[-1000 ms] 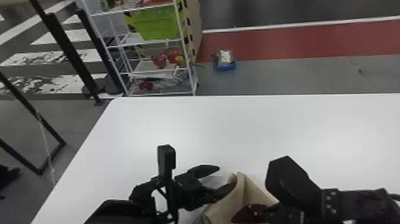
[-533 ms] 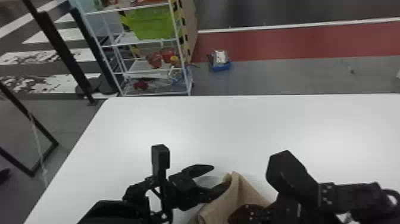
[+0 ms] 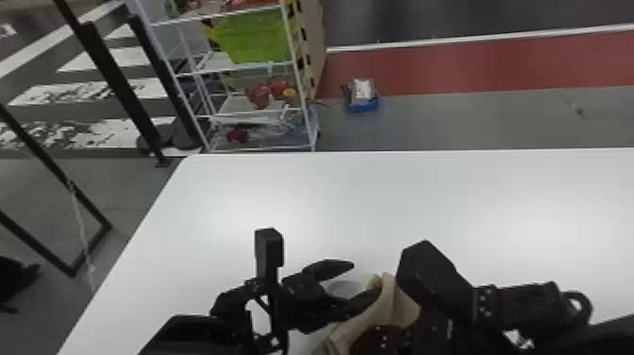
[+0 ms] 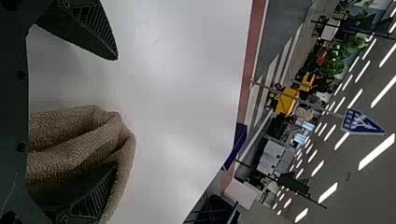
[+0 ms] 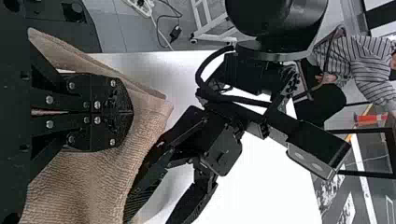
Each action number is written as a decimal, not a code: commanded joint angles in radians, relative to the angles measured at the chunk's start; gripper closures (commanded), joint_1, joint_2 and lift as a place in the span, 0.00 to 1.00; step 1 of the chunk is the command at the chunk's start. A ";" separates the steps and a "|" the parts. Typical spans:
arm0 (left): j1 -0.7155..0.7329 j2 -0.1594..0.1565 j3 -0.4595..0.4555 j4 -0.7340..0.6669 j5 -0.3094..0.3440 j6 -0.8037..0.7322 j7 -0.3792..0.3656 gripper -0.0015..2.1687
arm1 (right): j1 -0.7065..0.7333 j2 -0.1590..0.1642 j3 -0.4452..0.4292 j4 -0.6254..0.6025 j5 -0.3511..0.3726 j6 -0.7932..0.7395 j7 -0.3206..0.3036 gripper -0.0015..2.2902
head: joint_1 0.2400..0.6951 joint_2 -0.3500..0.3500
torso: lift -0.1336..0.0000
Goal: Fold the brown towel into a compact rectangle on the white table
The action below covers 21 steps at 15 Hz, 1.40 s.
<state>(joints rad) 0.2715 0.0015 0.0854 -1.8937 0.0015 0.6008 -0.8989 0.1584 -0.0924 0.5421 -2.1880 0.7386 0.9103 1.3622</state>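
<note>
In the head view the left gripper (image 3: 365, 279) stands open at the table's near part, its lower finger against the brown towel (image 3: 396, 302). Just right of it, the right gripper (image 3: 424, 278) covers part of the cloth. From the left wrist, the open gripper (image 4: 116, 112) has one finger free and the other tucked inside a fold of the towel (image 4: 79, 154). At the right wrist, the gripper (image 5: 130, 112) is shut with its fingers together on the towel (image 5: 93, 182), whose raised edge runs beside them. Cloth beneath both hands is partly hidden.
The white table (image 3: 358, 203) stretches beyond and to both sides of the arms. Past its far left corner stands a white shelf rack (image 3: 302, 94). The two grippers are very close together.
My right gripper has shifted left, nearer the left one. The head view has swung slightly. My left gripper remains open beside the raised cloth.
</note>
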 commanded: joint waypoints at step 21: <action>0.046 -0.004 0.065 -0.120 0.063 -0.117 0.195 0.03 | -0.014 0.029 -0.014 0.070 -0.021 -0.092 0.005 0.87 | 1.00 1.00 | 0.08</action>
<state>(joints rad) 0.3126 0.0015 0.1506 -2.0148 0.0528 0.4947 -0.7095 0.1433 -0.0629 0.5566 -2.0886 0.7335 0.8154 1.3622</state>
